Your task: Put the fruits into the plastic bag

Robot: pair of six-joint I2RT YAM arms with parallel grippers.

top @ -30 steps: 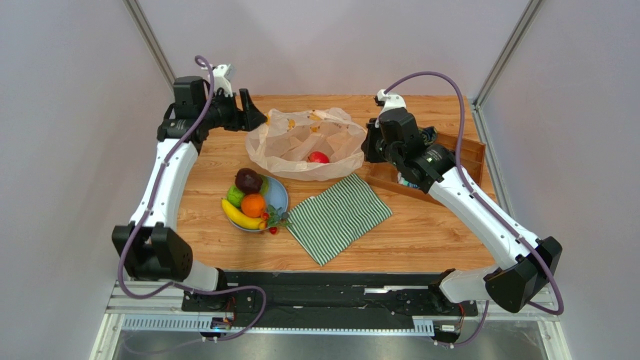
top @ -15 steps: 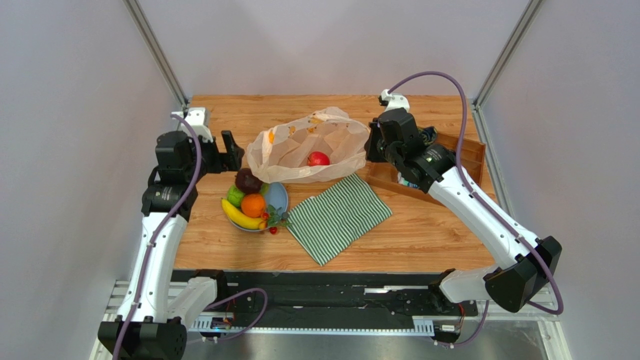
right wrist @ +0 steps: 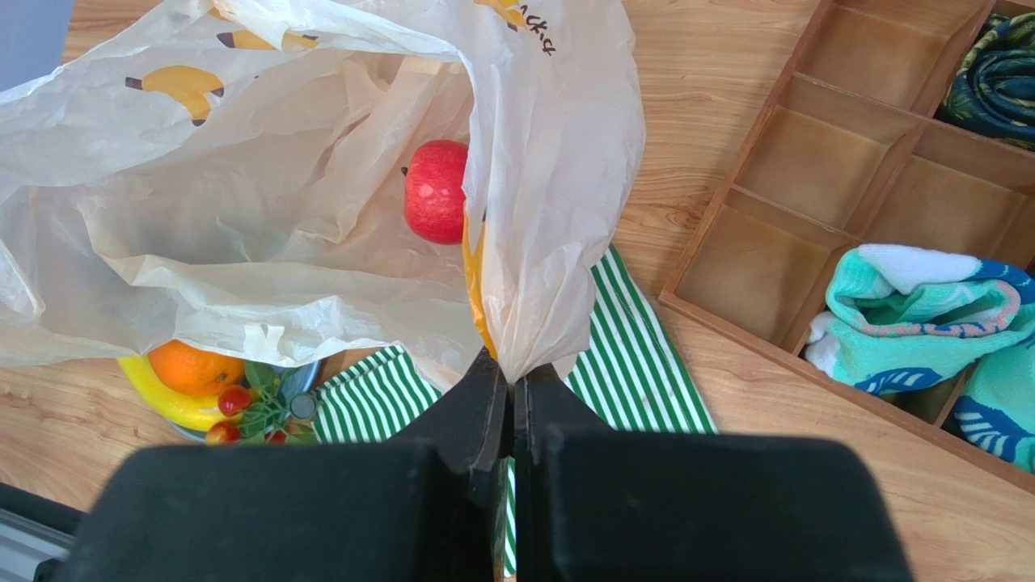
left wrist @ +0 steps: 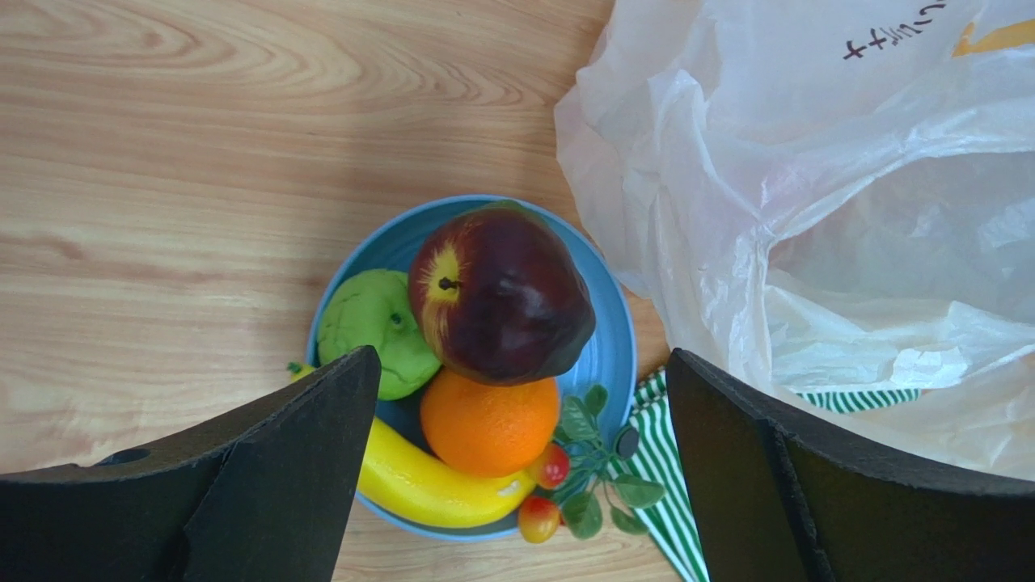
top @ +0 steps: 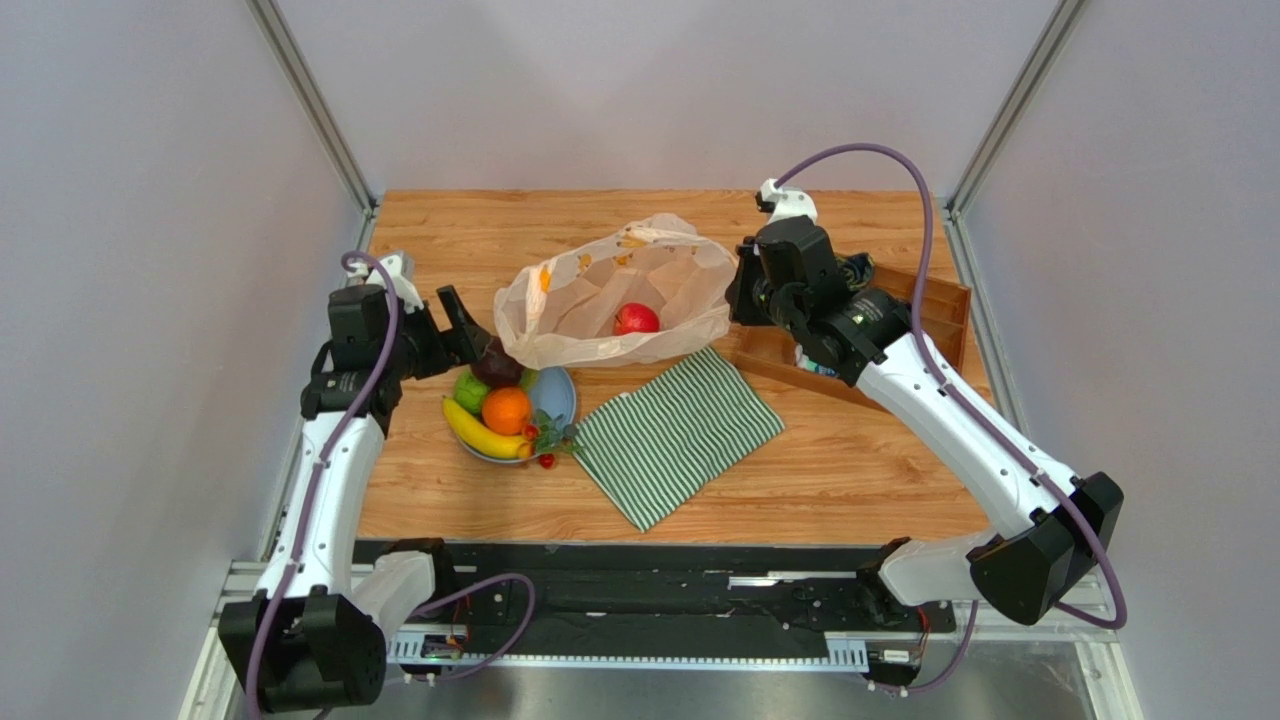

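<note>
Plastic bag (right wrist: pixel 243 243) rim pinched, right tool (right wrist: pixel 515 376) clamped

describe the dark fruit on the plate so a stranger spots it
Find the blue plate beside the plastic bag on the wooden table. The dark fruit tops its pile. Only it is glossy purple-brown, with a yellow patch at the stem.

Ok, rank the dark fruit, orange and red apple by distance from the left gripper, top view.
1. Dark fruit, on the plate, right by the left gripper.
2. Orange, at the plate's front.
3. Red apple, inside the bag.
</note>
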